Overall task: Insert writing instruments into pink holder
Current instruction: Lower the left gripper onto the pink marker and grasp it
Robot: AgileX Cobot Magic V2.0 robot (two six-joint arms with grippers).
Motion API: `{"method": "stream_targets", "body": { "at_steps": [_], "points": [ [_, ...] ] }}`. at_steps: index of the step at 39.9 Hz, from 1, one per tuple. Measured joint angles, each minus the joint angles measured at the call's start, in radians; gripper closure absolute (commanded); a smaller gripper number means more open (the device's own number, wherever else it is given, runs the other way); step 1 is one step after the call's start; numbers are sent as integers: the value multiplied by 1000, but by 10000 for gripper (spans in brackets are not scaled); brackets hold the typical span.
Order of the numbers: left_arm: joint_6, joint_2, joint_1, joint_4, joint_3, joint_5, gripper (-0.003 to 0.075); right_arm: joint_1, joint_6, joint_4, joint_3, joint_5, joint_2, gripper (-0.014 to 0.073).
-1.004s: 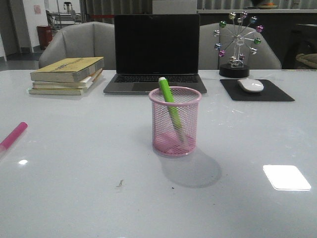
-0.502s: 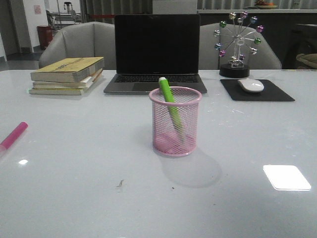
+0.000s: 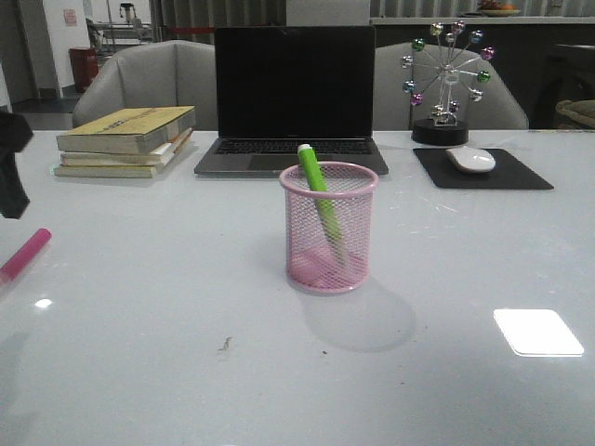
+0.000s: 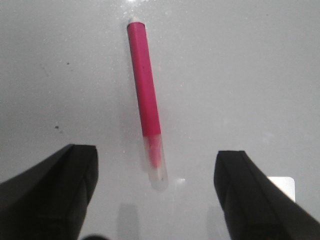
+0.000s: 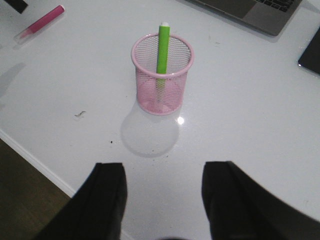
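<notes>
The pink wire-mesh holder (image 3: 329, 228) stands mid-table with the green marker (image 3: 317, 197) leaning inside it, whitish tip up; both also show in the right wrist view, holder (image 5: 162, 75) and green marker (image 5: 162, 47). The magenta marker (image 3: 24, 255) lies flat at the table's left edge, and its far end shows as magenta marker (image 5: 40, 22). My left gripper (image 4: 156, 172) hangs open above the magenta marker (image 4: 145, 97), its clear cap between the fingers, not touching. In the front view only a dark part of the left arm (image 3: 13, 165) shows. My right gripper (image 5: 164, 187) is open and empty near the table's front edge.
A laptop (image 3: 294, 98) stands behind the holder. A stack of books (image 3: 125, 141) lies at the back left. At the back right are a mouse (image 3: 470, 160) on a black pad and a ferris-wheel ornament (image 3: 446, 84). The table's front edge (image 5: 35, 162) is close to my right gripper.
The left arm has come into the front view at the left edge, above the magenta marker. Holder, green marker and magenta marker have not moved.
</notes>
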Motion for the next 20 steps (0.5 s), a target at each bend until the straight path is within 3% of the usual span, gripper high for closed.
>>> {"method": "stream_targets", "body": {
  "at_steps": [11,20],
  "points": [
    [0,282,2,22,-196,28,180,0,0,2,0,0,0,132],
    [0,389,2,24,-308,30,181,0,2,2,0,0,0,132]
  ]
}}
